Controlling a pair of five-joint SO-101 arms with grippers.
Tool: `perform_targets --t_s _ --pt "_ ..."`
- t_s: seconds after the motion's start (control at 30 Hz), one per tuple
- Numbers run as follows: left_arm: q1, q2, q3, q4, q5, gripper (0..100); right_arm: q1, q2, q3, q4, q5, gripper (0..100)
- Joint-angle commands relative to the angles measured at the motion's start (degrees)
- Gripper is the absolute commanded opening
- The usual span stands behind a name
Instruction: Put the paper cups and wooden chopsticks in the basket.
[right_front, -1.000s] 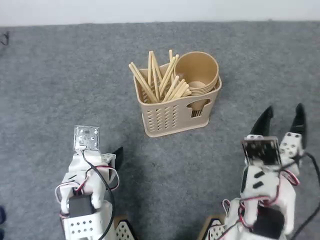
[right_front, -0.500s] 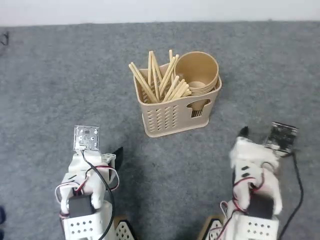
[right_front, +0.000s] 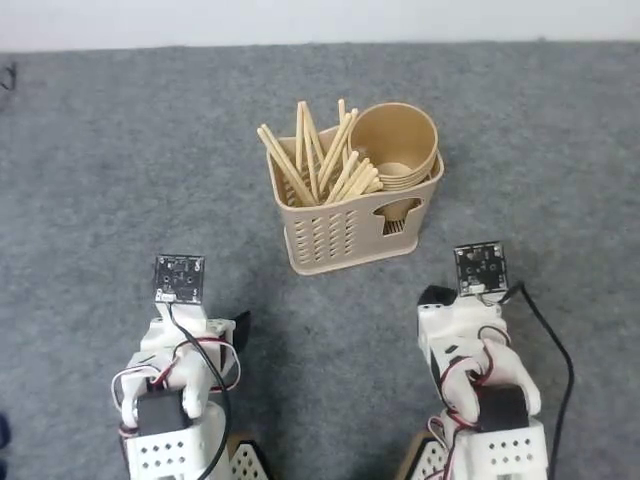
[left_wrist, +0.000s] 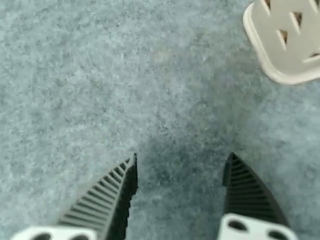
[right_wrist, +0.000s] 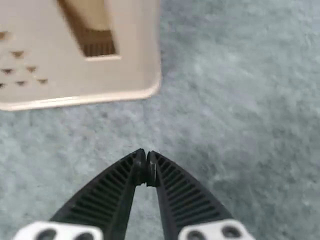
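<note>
The basket stands on the grey worktop, ahead of both arms. The paper cups sit nested in its right compartment; the wooden chopsticks stand leaning in its left compartment. Every cup and chopstick in view is inside the basket. The left tool is spread apart and holds nothing. The right tool is closed tip to tip, also holding nothing, just short of the basket. Judgement: loading appears complete, and no further item awaits pickup.
</note>
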Motion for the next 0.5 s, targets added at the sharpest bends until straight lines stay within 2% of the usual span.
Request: perform_targets --t_s 0.0,0.13,0.27,0.33,0.47 --pt "-0.2 -0.5 -0.5 0.4 -3.3 26 2.4 -0.4 0.2 1.5 0.8 0.6" --pt "-0.2 -0.5 -0.5 0.4 -4.0 19 2.7 -0.4 0.7 5.9 2.6 0.6" --pt "-1.6 -0.4 -0.5 0.4 -3.9 0 2.9 -0.3 2.5 7.4 8.7 0.6" --pt "-2.7 -0.4 -0.5 0.4 -3.9 3 2.5 -0.3 2.5 9.7 11.1 0.6" --pt "-5.1 -0.4 -0.5 0.4 -3.9 1 2.9 -0.3 2.5 10.6 15.5 0.6"
